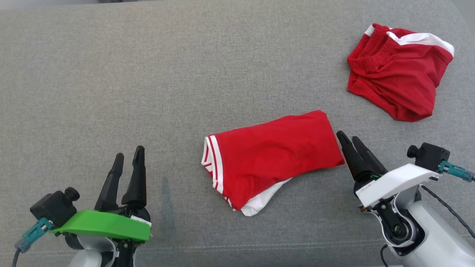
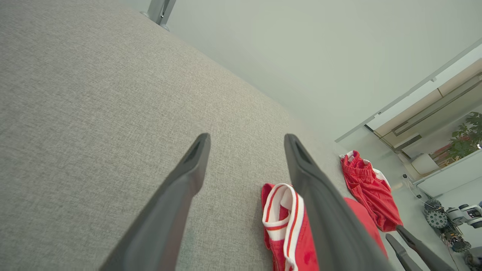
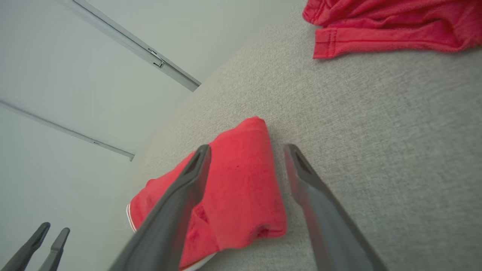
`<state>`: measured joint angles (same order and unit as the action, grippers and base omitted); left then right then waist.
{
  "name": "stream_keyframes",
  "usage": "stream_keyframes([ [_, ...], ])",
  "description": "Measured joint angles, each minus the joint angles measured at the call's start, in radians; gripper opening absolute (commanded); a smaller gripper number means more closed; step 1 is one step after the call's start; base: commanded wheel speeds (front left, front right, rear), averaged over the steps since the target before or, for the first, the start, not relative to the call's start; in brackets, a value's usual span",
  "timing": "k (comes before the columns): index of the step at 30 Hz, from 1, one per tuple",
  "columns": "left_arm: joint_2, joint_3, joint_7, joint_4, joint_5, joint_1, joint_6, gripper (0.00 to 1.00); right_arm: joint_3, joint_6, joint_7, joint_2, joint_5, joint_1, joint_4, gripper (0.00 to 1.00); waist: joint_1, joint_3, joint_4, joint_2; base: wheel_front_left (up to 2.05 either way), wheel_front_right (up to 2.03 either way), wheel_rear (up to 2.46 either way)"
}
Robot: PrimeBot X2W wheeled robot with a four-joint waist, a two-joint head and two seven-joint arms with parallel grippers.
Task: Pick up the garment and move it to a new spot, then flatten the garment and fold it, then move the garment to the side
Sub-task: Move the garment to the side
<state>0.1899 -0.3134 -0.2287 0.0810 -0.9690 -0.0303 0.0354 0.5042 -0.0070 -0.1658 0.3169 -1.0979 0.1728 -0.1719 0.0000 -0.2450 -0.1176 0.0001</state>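
The right gripper (image 1: 347,137) rests just off the folded shirt's (image 1: 274,155) plain right end, fingers apart and holding nothing. The left gripper (image 1: 130,152) sits well to the left, also spread and empty. The shirt lies mid-surface, its long axis running left to right, with the striped trim facing the robot's left. A crumpled red garment (image 1: 397,81) lies far right on the grey cushion (image 1: 111,74). Beyond it are a pale wall (image 2: 301,45) and a plant (image 2: 469,137).

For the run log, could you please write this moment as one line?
garment: folded on grey surface | left hand: open, apart | right hand: open, beside garment
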Motion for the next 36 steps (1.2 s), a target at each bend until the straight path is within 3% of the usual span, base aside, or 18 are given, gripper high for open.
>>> stream_keyframes([
  [9, 0.0, -0.013, 0.017, 0.032, 0.007, -0.003, 0.01, 1.0, -0.016, 0.068, 0.063, -0.002, -0.095, 0.011, -0.056, 1.0, 0.0, -0.046, -0.031, 0.0, 0.0, 0.0, 0.0],
  [18, -0.002, -0.015, 0.018, 0.042, 0.011, -0.03, 0.019, 1.0, -0.034, 0.105, 0.161, 0.004, -0.234, 0.05, -0.085, 1.0, 0.0, -0.08, -0.068, 0.0, 0.0, 0.0, 0.0],
  [19, -0.003, -0.016, 0.018, 0.041, 0.011, -0.032, 0.019, 1.0, -0.034, 0.106, 0.176, 0.009, -0.25, 0.053, -0.086, 0.94, 0.0, -0.082, -0.071, 0.0, 0.0, 0.0, 0.0],
  [20, -0.004, -0.017, 0.022, 0.04, 0.011, -0.033, 0.019, 1.0, -0.035, 0.111, 0.191, 0.015, -0.263, 0.057, -0.086, 0.6, 0.0, -0.083, -0.075, 0.0, 0.0, 0.0, 0.0],
  [21, -0.006, -0.018, 0.025, 0.037, 0.011, -0.033, 0.019, 1.0, -0.035, 0.112, 0.209, 0.019, -0.278, 0.063, -0.086, 0.4, 0.0, -0.084, -0.078, 0.0, 0.0, 0.0, 0.0],
  [24, -0.011, -0.019, 0.025, 0.029, 0.011, -0.033, 0.019, 1.0, -0.032, 0.114, 0.27, 0.024, -0.332, 0.075, -0.083, 0.04, 0.0, -0.082, -0.085, 0.0, 0.0, 0.0, 0.0],
  [25, -0.012, -0.019, 0.025, 0.027, 0.011, -0.033, 0.019, 1.0, -0.027, 0.118, 0.292, 0.026, -0.346, 0.078, -0.082, 0.0, 0.0, -0.08, -0.086, 0.0, 0.0, 0.0, 0.0],
  [31, -0.018, -0.02, 0.025, 0.014, 0.011, -0.033, 0.021, 1.0, 0.008, 0.121, 0.386, 0.041, -0.379, 0.105, -0.06, 0.0, 0.0, -0.064, -0.092, 0.0, 0.0, 0.0, 0.0],
  [36, -0.022, -0.029, 0.025, 0.014, 0.01, -0.035, 0.021, 1.0, 0.024, 0.121, 0.447, 0.1, -0.344, 0.176, -0.012, 0.0, 0.0, -0.058, -0.101, 0.0, 0.0, 0.0, 0.0],
])
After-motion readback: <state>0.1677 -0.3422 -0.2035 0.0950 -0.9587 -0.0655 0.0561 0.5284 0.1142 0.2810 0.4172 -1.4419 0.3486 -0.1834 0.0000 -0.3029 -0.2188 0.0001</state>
